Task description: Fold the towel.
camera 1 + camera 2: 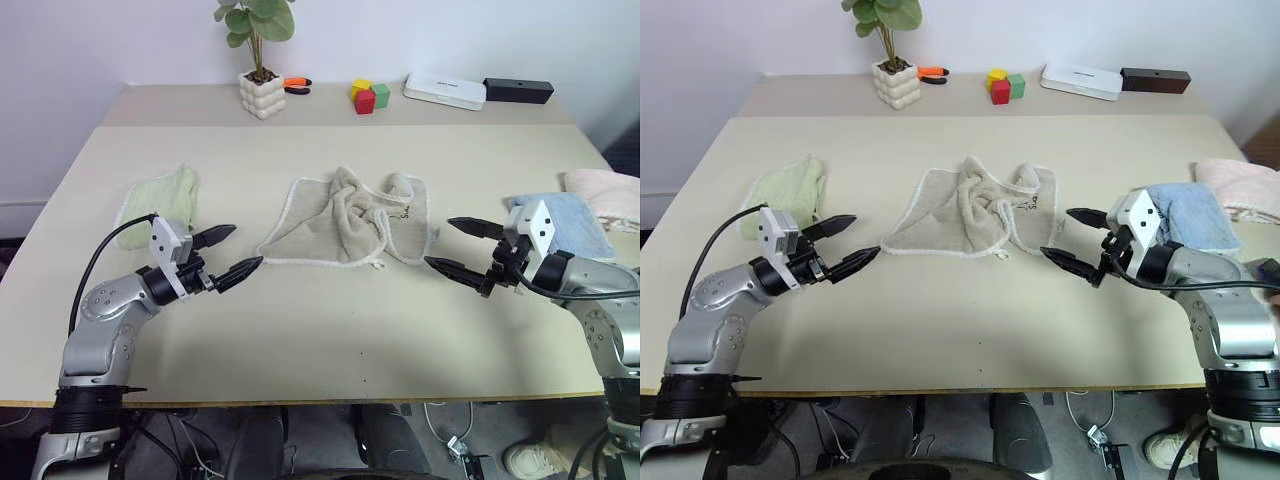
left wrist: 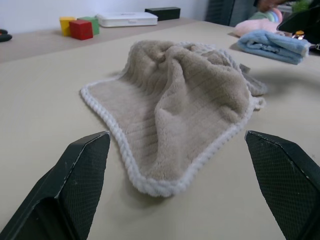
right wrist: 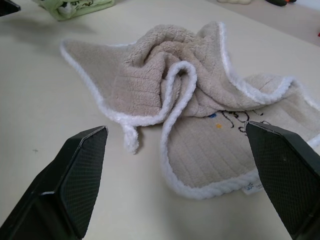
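the towel (image 1: 350, 228) lies crumpled in the middle of the head-camera frame, on the beige bench (image 1: 300, 330). its centre is bunched into raised, twisted folds, while its left part spreads flat to a pointed corner edged in white stitching. a small embroidered mark sits on its right flap, and a short white loop sticks out at its lower edge.

the left hand (image 1: 228, 254) hovers at the lower left of the frame, above the bench and just off the towel's left corner, its two black fingers spread wide with nothing between them. the right hand (image 1: 458, 246) hovers at the lower right, near the towel's right edge, also spread wide and empty. both hands point inward toward the towel without touching it.

a light green cloth (image 1: 160, 205) lies at the left of the frame, behind the left hand. a light blue cloth (image 1: 570, 222) lies at the right edge, with a pink cloth (image 1: 608, 195) just beyond it. along the top of the frame stand a potted plant (image 1: 260, 70), an orange-handled tool (image 1: 297, 85), coloured blocks (image 1: 368, 95), a white box (image 1: 444, 91) and a black box (image 1: 518, 90).
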Controlling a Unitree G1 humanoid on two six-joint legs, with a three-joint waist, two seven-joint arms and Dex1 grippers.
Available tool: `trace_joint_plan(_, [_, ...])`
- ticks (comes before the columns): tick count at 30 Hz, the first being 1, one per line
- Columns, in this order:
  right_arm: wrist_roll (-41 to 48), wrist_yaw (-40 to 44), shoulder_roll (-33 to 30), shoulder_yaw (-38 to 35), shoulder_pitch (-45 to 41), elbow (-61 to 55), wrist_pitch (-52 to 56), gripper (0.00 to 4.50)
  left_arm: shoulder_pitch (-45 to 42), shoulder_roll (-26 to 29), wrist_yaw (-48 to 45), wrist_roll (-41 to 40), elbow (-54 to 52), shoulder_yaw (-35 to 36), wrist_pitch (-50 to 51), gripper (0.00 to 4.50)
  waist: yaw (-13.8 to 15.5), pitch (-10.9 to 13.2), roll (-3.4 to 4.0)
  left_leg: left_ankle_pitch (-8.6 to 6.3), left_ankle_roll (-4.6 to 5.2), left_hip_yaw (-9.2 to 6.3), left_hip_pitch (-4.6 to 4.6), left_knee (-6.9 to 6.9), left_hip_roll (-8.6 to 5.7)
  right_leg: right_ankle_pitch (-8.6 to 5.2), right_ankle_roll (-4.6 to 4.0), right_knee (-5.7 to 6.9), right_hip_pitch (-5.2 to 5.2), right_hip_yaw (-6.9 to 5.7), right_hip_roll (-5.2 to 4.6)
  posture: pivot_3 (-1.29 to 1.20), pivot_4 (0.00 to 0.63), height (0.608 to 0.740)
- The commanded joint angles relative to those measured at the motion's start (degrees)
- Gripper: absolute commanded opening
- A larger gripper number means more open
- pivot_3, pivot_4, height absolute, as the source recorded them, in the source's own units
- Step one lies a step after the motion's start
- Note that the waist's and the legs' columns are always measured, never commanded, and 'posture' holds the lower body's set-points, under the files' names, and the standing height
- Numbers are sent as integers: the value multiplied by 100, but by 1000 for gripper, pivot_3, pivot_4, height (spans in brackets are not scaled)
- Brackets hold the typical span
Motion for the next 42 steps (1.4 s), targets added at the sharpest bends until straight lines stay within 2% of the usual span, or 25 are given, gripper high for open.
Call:
trace_joint_plan(1, [46, -43, 19, -76, -126, -176, -82, 4500, -70, 85, -87, -1, -28, 58, -155, 4419, -2, 0, 0, 0, 0, 0, 0, 0, 0, 0, 0, 0, 0, 0, 0, 0, 150, 740])
trace_joint_plan(10, [-29, -105, 174, 104, -324, -106, -145, 4500, -38, 382, -315, -69, 8, 183, -139, 4419, 0, 0, 0, 0, 0, 0, 1, -1, 0, 0, 0, 0, 0, 0, 0, 0, 150, 740])
trace_joint_plan(18, [-119, -219, 580, 517, -850, 39, -266, 4500, 87, 617, -459, 499, 253, 83, -851, 4419, -16, 0, 1, 0, 0, 0, 2, -5, 1, 0, -1, 1, -3, 0, 1, 0, 150, 740])
trace_joint_plan(26, [-88, -388, 915, 713, -768, -311, -132, 4500, -76, 481, -270, 1474, 889, -406, -2191, 4419, 32, 0, 1, 0, 0, 0, -4, -1, -2, 0, 0, 0, -2, 0, -2, 0, 150, 740])
trace_joint_plan(34, [-88, -626, 1160, 730, -381, -662, -142, 4500, -856, 39, 230, 2229, 1942, -972, -3119, 4419, 6, -1, 1, 0, 0, -1, -1, 0, -2, 1, 2, 3, -1, -1, -1, 0, 150, 740])
trace_joint_plan(39, [-54, -820, 1264, 707, -329, -827, -86, 4500, -1326, -300, 380, 2517, 2709, -1345, -3098, 4419, 10, -1, 2, 0, 0, -1, 1, 1, -1, 1, 2, 11, -4, -1, 1, 0, 150, 740])
trace_joint_plan(42, [-75, -887, 1235, 662, -217, -891, -108, 4500, -1453, -440, 241, 2598, 2918, -1593, -2766, 3628, 20, -3, 3, 0, 0, -2, 1, 2, -2, 1, 2, 11, -1, -1, 1, 0, 150, 740])
